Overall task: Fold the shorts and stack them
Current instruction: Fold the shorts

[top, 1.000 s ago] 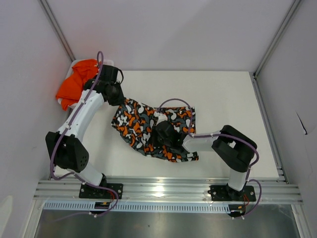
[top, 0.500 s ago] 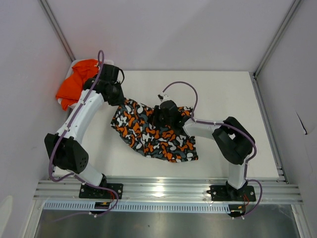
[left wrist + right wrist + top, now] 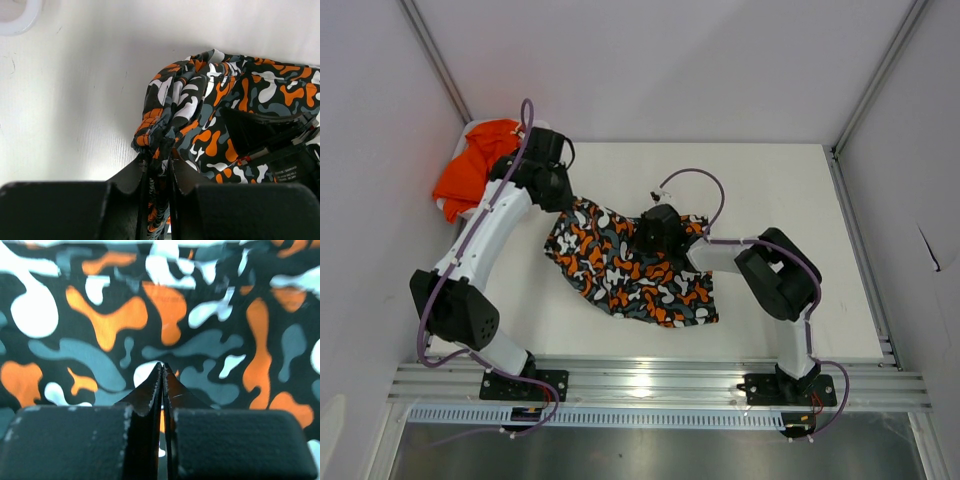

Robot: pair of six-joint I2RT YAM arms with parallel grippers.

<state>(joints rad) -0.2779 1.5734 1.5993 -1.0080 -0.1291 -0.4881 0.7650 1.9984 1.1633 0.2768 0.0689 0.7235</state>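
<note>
Orange shorts (image 3: 470, 175): heaped in the white basket (image 3: 541, 126), well left of and beyond the patterned shorts (image 3: 620, 275); judged parked there until the first pair is folded.
Left gripper (image 3: 159, 160): at the far-left corner of the patterned shorts, jaws clamped on a bunched fold of the hem. Judged purpose: to anchor that corner so the cloth cannot slide while it is smoothed.
Patterned shorts: right part spread on the table (image 3: 770, 200) between the two arms, left part held up off it by the left gripper, gathered into ridges only at the left gripper's corner. Not yet folded.
Right gripper (image 3: 161, 372): over the far-middle part of the patterned shorts, jaws together with nothing seen between them, tip down at the cloth. Judged purpose: to act as a closed pusher that flattens the fabric rather than grips it.
Change, left arm: holds the same corner as a second ago, with no visible shift.
Change, right arm: has swept from the near-middle of the patterned shorts to their far-middle, its elbow drawing in.
Change, cloth: the lower right part is now uncovered and lies flatter.
</note>
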